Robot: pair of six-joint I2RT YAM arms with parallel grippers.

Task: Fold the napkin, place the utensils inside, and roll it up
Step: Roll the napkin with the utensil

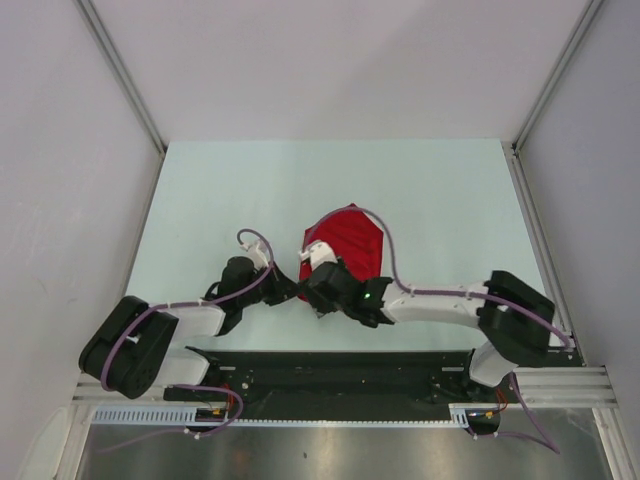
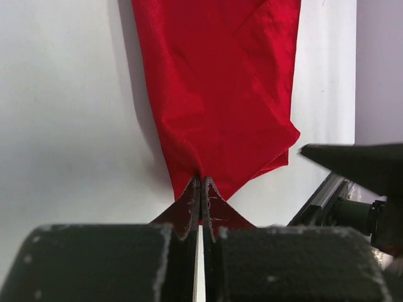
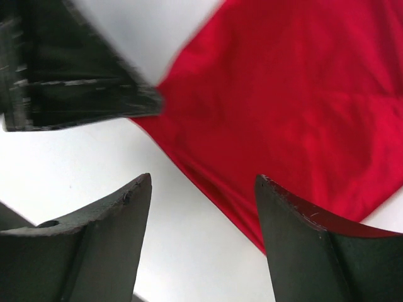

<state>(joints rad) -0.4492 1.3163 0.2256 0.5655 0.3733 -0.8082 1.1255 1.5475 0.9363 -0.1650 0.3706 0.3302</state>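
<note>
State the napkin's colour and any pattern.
The napkin is plain bright red, no pattern; best seen from the left wrist view.

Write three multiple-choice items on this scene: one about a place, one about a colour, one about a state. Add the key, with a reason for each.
1. Where does the napkin lie on the table?
A. In the far left corner
B. Against the right edge
C. Around the middle

2. What colour is the napkin?
A. Red
B. Blue
C. Green

3. How does the left gripper stand?
A. Wide open over bare table
B. Shut on a corner of the napkin
C. Shut on a fork

Key:
1 C: the top view shows it mid-table, away from every edge.
2 A: all three views show bright red cloth.
3 B: the left wrist view shows the jaws closed with a red corner pinched between them.
</note>
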